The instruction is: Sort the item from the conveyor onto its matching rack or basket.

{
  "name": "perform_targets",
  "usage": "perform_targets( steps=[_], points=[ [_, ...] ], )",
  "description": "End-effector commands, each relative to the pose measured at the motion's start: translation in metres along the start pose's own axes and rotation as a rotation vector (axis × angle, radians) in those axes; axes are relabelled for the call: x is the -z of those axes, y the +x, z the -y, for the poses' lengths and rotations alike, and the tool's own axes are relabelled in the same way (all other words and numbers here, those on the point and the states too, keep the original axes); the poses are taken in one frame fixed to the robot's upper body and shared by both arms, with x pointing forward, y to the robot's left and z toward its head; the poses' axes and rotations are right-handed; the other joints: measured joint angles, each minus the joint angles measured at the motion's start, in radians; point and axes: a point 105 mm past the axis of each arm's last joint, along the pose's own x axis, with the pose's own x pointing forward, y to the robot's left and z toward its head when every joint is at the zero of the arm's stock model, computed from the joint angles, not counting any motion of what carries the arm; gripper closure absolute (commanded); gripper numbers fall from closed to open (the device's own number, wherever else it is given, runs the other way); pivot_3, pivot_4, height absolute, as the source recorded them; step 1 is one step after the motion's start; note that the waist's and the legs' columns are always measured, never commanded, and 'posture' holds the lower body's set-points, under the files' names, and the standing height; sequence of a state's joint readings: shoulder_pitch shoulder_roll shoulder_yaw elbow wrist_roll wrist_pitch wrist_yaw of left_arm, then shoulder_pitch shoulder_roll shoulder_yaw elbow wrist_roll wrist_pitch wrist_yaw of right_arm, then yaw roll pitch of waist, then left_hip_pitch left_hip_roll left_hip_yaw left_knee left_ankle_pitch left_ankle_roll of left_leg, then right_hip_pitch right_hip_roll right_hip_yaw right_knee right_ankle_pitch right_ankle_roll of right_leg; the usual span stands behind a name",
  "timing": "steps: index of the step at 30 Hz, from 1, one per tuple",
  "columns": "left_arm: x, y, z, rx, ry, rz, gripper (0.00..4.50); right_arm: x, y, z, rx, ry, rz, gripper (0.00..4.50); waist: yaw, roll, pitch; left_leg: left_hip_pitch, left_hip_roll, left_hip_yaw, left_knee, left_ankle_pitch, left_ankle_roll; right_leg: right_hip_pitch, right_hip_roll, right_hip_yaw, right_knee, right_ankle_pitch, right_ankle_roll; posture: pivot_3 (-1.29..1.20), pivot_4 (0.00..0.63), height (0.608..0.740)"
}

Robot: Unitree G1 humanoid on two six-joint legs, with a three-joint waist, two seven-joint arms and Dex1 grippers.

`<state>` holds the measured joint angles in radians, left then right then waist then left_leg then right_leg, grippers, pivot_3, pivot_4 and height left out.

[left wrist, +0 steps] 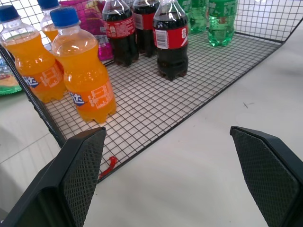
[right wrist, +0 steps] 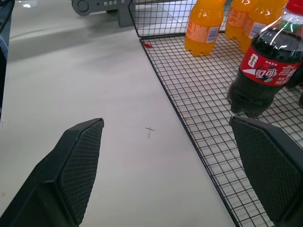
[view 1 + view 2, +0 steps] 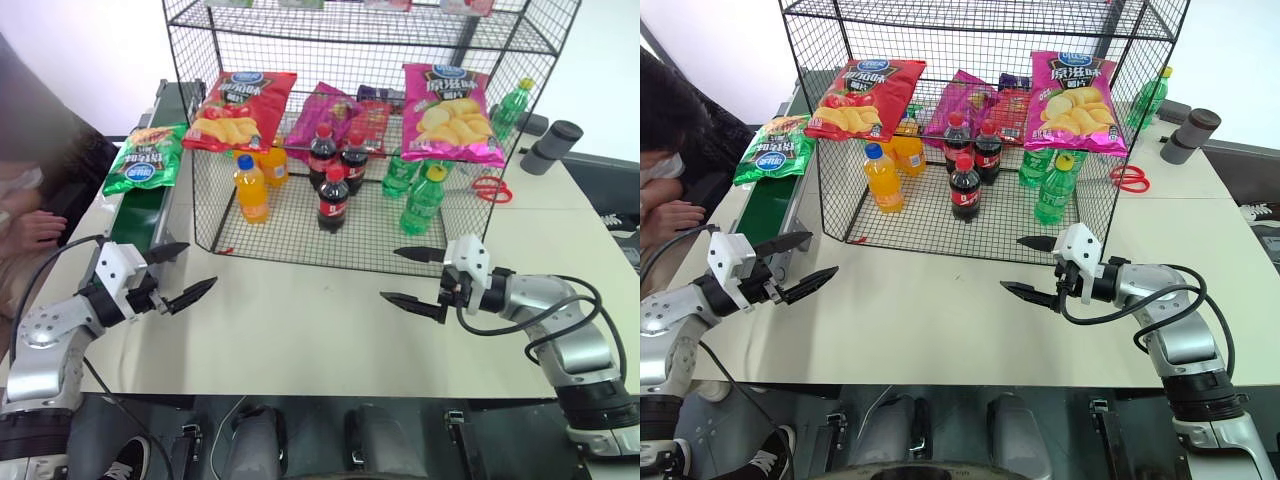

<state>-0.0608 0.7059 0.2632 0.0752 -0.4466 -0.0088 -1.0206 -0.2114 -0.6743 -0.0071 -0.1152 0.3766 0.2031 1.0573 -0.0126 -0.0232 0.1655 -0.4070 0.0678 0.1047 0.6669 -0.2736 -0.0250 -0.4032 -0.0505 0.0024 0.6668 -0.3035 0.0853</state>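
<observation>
The item, a glossy green crisp bag (image 3: 148, 158) with a blue round logo, lies on the conveyor (image 3: 138, 222), a dark green belt along the table's left edge. To its right stands the rack (image 3: 290, 235), a big black wire cage with tiers. My left gripper (image 3: 198, 266) hovers open over the table near the conveyor's near end, well short of the bag, with nothing between its fingers. My right gripper (image 3: 390, 274) is open and empty too, just in front of the rack's front edge. In the wrist views, both pairs of fingers (image 1: 85, 175) (image 2: 78, 165) stand wide apart.
The rack holds a red crisp bag (image 3: 240, 110), a pink crisp bag (image 3: 450, 112), orange bottles (image 3: 251, 188), cola bottles (image 3: 333, 198) and green bottles (image 3: 423, 200). Red scissors (image 3: 490, 188) and a grey cylinder (image 3: 552, 145) lie at the right. A person's hand (image 3: 35, 228) rests at the left.
</observation>
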Motion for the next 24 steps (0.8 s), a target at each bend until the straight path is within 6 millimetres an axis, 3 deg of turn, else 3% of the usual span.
perform_targets(
  steps=[1, 24],
  points=[
    [-0.010, -0.004, -0.004, -0.014, 0.051, 0.021, 0.00, -0.011, 0.000, -0.001, -0.006, -0.034, 0.033, 0.06, 0.000, 0.000, 0.000, 0.000, 0.000, 0.000, 0.000, 0.000, 0.000, 0.000, 0.000, 0.000, 0.000, 0.000, 0.000, 0.00, 0.150, 0.740],
    [-0.008, -0.018, -0.003, -0.075, 0.088, 0.004, 0.00, -0.012, 0.014, -0.002, -0.064, -0.052, 0.039, 0.06, 0.000, 0.000, 0.000, 0.000, 0.000, 0.000, 0.000, 0.000, 0.000, 0.000, 0.000, 0.000, 0.000, 0.000, 0.000, 0.00, 0.150, 0.740]
  ],
)
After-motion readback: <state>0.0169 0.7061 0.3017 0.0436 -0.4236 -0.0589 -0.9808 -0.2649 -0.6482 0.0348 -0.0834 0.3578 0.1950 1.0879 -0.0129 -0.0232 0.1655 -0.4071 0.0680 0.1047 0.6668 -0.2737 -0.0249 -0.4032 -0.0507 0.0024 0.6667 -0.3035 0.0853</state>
